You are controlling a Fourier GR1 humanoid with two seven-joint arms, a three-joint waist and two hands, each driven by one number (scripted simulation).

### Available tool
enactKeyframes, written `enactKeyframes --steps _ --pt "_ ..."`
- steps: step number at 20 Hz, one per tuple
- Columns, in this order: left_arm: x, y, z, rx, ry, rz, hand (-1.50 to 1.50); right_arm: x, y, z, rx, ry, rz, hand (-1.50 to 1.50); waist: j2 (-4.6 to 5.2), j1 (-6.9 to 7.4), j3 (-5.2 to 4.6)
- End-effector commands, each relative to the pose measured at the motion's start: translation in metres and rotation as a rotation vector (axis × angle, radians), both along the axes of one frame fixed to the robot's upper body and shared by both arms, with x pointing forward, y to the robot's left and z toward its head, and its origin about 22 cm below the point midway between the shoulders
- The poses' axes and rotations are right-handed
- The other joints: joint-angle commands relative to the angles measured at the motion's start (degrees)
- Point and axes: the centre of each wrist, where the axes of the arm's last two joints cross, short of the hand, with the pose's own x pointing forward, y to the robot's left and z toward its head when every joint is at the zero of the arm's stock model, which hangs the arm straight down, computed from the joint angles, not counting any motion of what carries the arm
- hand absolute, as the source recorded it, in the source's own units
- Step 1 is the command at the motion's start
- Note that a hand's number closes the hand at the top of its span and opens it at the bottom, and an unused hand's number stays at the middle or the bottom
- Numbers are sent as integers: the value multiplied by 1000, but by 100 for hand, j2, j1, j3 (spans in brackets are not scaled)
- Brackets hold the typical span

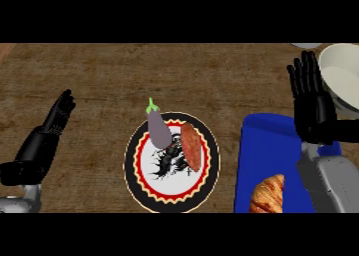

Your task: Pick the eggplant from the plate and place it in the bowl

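The eggplant (160, 129), purple with a green stem pointing to the far side, lies on the far left part of the plate (133, 167), its stem reaching past the rim. We see no hand touching it. Just to its right on the same plate lies a reddish-brown oblong piece of food (191, 146), close against the eggplant's near end. The plate has a black rim, a red and yellow scalloped band and a white centre with a dark motif; it rests on the wooden counter (101, 75).

To the right of the plate we find a blue mat (267, 142) carrying a croissant (268, 195) at its near edge. The cream bowl (337, 57) stands at the far right, well apart from the eggplant.

The right hand (312, 95) is held upright just left of the bowl, fingers straight and holding nothing; we cannot tell whether it touches the bowl. The left hand (55, 117) shows at the left, well apart from the plate, fingers likewise extended and holding nothing.
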Motion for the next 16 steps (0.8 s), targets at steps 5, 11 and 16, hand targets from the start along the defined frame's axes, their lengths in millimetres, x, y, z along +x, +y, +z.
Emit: enactKeyframes --steps 5,11,16 --pt "11 -44 -2 -129 19 -86 0 -2 102 -43 -381 526 548 150 157 666 103" --pt "12 -60 -14 -189 122 -16 0 -3 196 -9 -462 584 374 -150 -92 115 179" --pt "25 -77 -3 -207 142 5 0 -2 233 20 -485 451 400 -150 -96 -49 189"
